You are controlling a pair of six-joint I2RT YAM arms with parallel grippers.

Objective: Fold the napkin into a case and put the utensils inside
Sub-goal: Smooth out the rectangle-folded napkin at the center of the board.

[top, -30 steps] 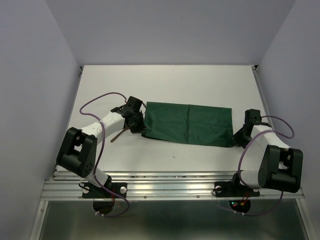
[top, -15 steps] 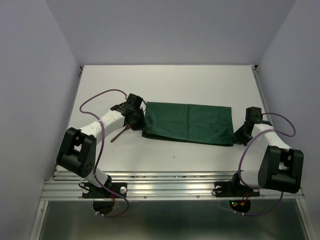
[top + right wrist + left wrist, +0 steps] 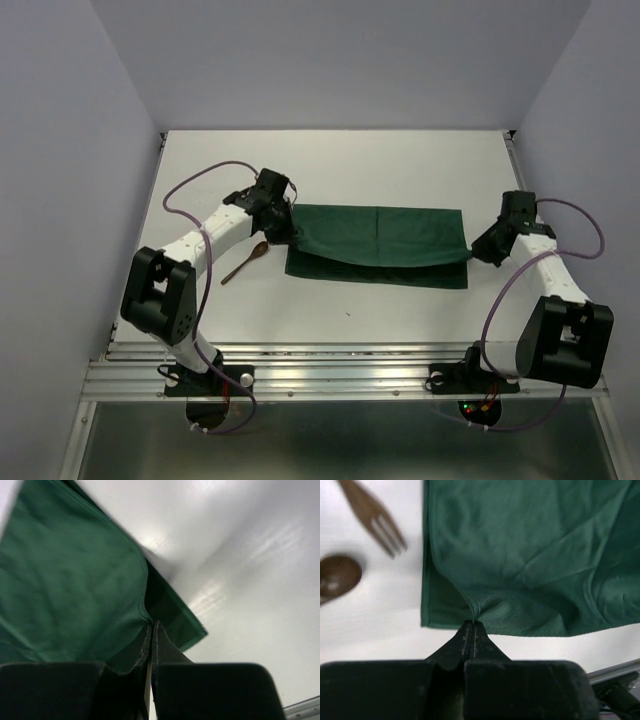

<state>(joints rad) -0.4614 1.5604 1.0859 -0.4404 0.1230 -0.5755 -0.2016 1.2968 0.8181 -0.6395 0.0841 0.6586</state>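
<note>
Both pairs of jaws are clenched on the napkin (image 3: 380,240): the left jaws pinch its left edge, the right jaws its right edge, holding the upper layer raised above the lower. It lies across the counter (image 3: 350,165); spoon (image 3: 246,262) and fork (image 3: 376,521) lie just left of it

Spoon (image 3: 243,264), fork (image 3: 376,520) beside napkin (image 3: 385,240) left edge; far table (image 3: 340,170) open.

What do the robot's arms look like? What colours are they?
The left arm and right arm are white tubes joined by chunky black joints. A thin purple cable loops beside each. The left gripper and right gripper are black, each with two slim pointed fingers.
</note>
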